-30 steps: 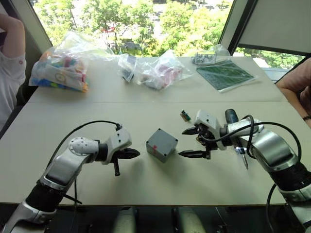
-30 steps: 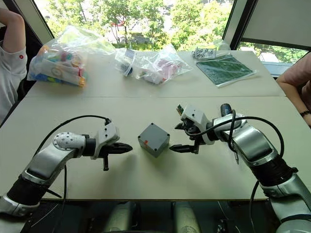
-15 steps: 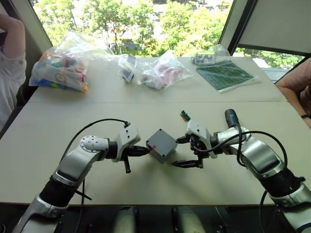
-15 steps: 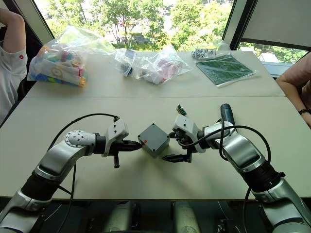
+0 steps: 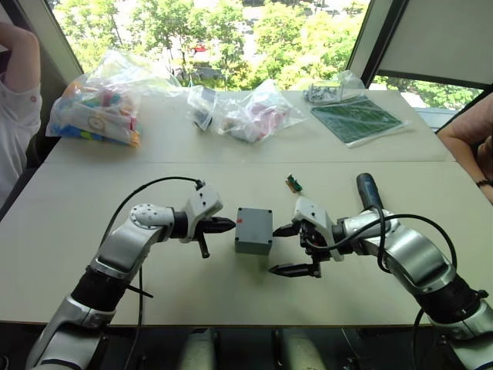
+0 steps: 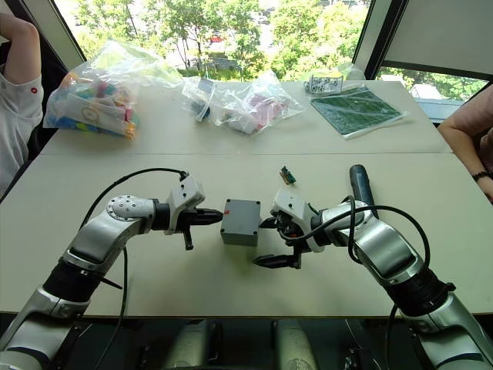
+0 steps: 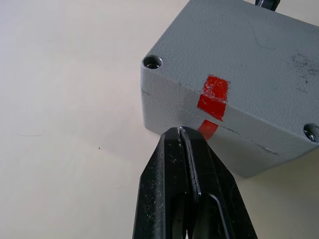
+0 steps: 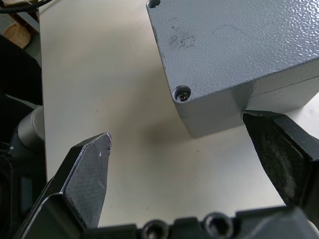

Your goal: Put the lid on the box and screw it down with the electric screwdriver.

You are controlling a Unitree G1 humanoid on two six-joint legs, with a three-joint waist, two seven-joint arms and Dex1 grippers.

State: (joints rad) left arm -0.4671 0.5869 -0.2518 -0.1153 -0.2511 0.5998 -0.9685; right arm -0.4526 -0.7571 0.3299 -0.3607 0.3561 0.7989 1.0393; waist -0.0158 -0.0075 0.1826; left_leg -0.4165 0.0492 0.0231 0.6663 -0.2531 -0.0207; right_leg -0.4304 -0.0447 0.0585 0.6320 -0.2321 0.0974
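Note:
The grey box (image 5: 253,231) stands mid-table with the lid (image 7: 239,50) sitting on top of it; a seam runs between them and a red mark crosses it. My left gripper (image 5: 229,225) is shut, and its tip touches the box's left side at the red mark (image 7: 213,94). On the other side my right gripper (image 5: 277,250) is open. Its far finger rests against the box's right side, while the near finger hangs free over the table. The electric screwdriver (image 5: 368,189), dark blue-black, lies on the table behind my right arm.
A small green component (image 5: 293,183) lies behind the box. Clear bags of parts (image 5: 100,104) (image 5: 246,112) and a green board (image 5: 356,117) sit along the far side. A person's arm shows at the left edge (image 5: 19,69), another at the right edge (image 5: 470,135).
Both grippers have closed in on the box from either side. The box has turned from corner-on to square with the table edge.

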